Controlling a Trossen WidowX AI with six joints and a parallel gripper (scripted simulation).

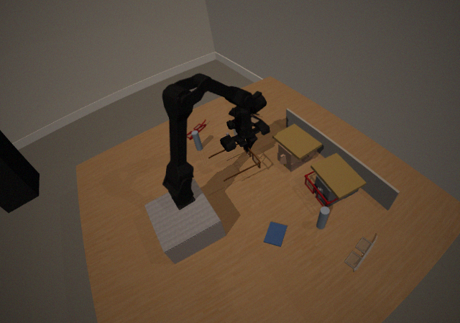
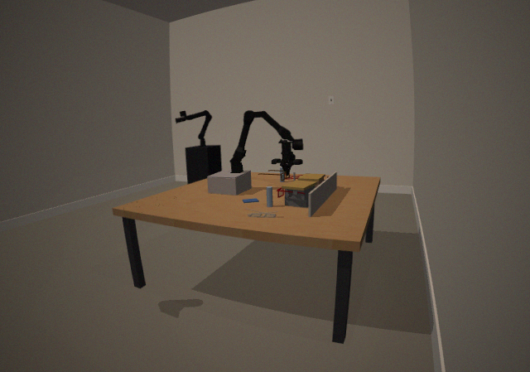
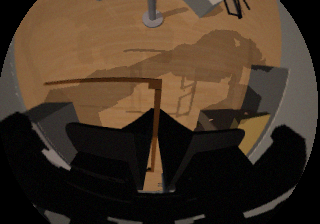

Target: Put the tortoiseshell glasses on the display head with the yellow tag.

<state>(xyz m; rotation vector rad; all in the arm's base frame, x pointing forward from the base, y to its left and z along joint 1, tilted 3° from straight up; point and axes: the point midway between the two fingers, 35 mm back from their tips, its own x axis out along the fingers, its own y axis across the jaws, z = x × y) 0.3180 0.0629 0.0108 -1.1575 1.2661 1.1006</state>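
My gripper [image 1: 248, 149] [image 2: 287, 174] [image 3: 155, 112] is shut on the brown tortoiseshell glasses [image 1: 241, 173] [image 3: 100, 80] at their front frame. They hang above the table, lenses toward the heads' side, both temples spread open toward the robot base's side. A pinkish head [image 1: 291, 160] [image 3: 255, 128] stands to the right of the glasses in the top view, under a yellow-topped board [image 1: 297, 139]; no glasses show on it. The other, grey head stands beside it under a second board [image 1: 338, 174] [image 2: 299, 184], with red glasses [image 1: 310, 185] at its front. I cannot make out a yellow tag.
A grey wall [image 1: 371, 183] [image 2: 323, 193] stands behind the heads. Blue-grey cylinders [image 1: 196, 140] [image 1: 322, 218], a post on a round base [image 3: 151, 4], a white box [image 3: 201, 0], a blue pad [image 1: 275, 234], clear glasses [image 1: 366, 253], black glasses and another red pair are on the table.
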